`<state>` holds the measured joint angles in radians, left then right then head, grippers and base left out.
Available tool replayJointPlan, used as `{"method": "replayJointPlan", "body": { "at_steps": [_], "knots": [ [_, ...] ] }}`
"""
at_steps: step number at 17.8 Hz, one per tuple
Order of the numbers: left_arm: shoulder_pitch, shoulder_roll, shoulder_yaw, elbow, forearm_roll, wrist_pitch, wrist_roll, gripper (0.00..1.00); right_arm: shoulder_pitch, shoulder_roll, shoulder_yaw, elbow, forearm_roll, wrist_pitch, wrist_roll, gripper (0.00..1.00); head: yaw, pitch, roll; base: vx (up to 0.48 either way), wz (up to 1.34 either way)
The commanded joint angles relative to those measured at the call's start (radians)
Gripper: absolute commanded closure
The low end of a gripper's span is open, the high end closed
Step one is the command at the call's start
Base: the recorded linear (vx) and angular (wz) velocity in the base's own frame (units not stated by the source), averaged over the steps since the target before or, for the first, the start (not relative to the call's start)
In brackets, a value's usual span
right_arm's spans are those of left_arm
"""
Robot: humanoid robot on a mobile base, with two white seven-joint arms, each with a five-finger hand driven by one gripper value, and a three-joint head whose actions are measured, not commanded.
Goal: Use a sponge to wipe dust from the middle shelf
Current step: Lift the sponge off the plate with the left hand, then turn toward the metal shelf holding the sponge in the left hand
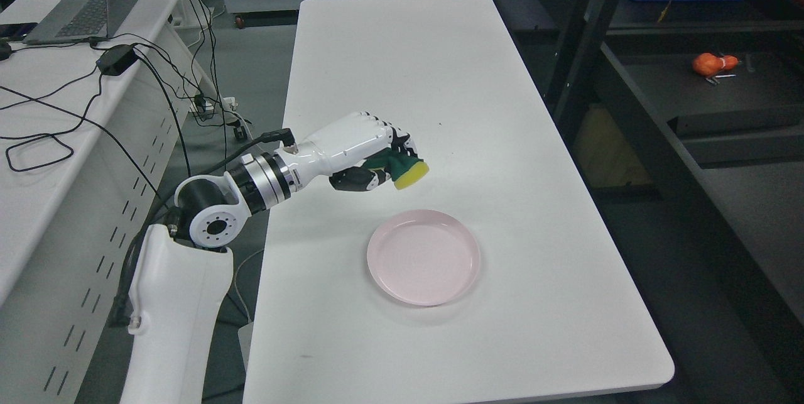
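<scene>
Head view: my left hand is curled tight around the sponge, lifted clear of the table, just above and behind the plate. Yellow foam end sticks out past my fingers, pointing right and a bit down; green scrub side sits back in the palm. Holding it that way makes sense: the soft face stays exposed so it can meet a surface without my fingers dragging.

Plate is empty, pink, near the table's front, likely where the sponge rested. Nothing else on the table.

Shelf is the dark rack on the right, well apart from my hand. Its flat black tier with a small orange object on it looks like the middle level, though I can't tell for sure how many tiers there are. My judgement: grasp is done, wiping not started; next I need to carry the sponge right, across the table edge, and go in between the rack's posts. The orange object could get knocked.

Right arm isn't visible.
</scene>
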<state>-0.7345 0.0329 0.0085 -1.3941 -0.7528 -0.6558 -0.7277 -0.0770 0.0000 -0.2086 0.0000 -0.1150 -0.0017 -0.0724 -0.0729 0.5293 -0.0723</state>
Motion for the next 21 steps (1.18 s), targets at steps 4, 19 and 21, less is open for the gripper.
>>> {"method": "replayJointPlan", "body": {
  "at_steps": [4, 19, 21],
  "knots": [
    [-0.016, -0.015, 0.143, -0.052, 0.13, 0.012, 0.027, 1.0, -0.001, -0.017, 0.0, -0.017, 0.0, 0.074, 0.0, 0.0, 0.0, 0.0, 0.0, -0.104, -0.01],
    [-0.009, -0.015, 0.064, -0.051, 0.193, 0.007, 0.024, 1.0, 0.0, -0.017, 0.0, -0.017, 0.0, 0.072, 0.0, 0.0, 0.0, 0.0, 0.0, -0.259, -0.22],
    [-0.008, -0.015, 0.061, -0.051, 0.202, 0.008, 0.025, 1.0, 0.0, -0.017, 0.0, -0.017, 0.0, 0.072, 0.0, 0.0, 0.0, 0.0, 0.0, -0.374, -0.41]
  ]
}}
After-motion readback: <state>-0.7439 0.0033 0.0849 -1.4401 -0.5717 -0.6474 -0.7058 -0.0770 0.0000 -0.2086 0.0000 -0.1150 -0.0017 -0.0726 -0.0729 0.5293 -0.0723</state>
